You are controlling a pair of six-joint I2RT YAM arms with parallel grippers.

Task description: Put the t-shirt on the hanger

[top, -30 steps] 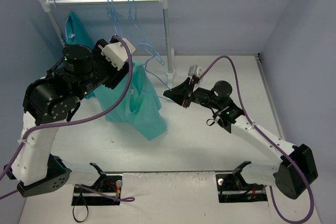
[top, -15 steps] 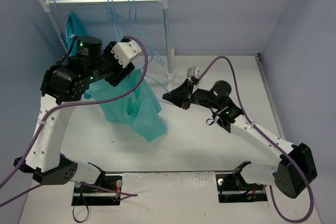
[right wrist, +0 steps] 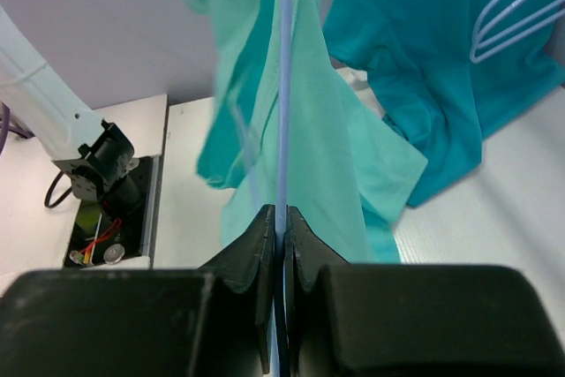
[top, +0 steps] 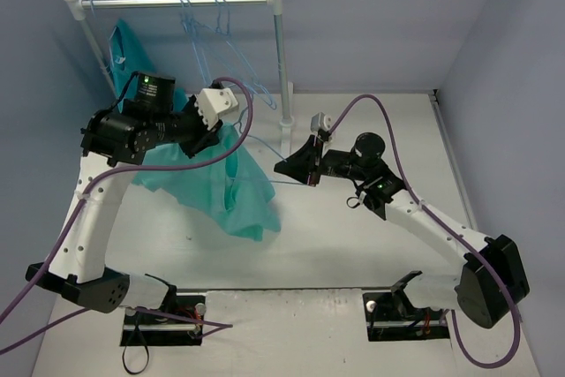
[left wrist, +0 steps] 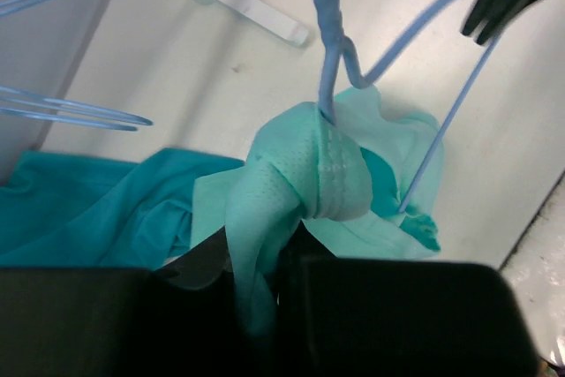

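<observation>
The mint-teal t-shirt [top: 225,196] hangs in a bunch between the two arms, over the table. My left gripper [top: 219,134] is shut on its gathered neck band [left wrist: 328,184], which is wrapped around the base of the hanger's hook [left wrist: 328,37]. The hanger [top: 265,158], a thin pale-blue wire, runs from the shirt to my right gripper [top: 293,169]. That gripper [right wrist: 283,218] is shut on one straight wire [right wrist: 283,86] of it. The shirt [right wrist: 305,143] drapes along this wire in the right wrist view. Part of the hanger is hidden inside the cloth.
A white-and-metal rail [top: 177,2] stands at the back with spare blue hangers [top: 216,28] and a darker turquoise garment [top: 128,50] on it. Its post and foot [top: 284,121] stand close behind the held hanger. Grey walls close in the back and sides.
The left arm has swung down, its wrist now lower. Its jaws have shut on the shirt's neck. The shirt has spread wider to the left; the right arm barely moved.
</observation>
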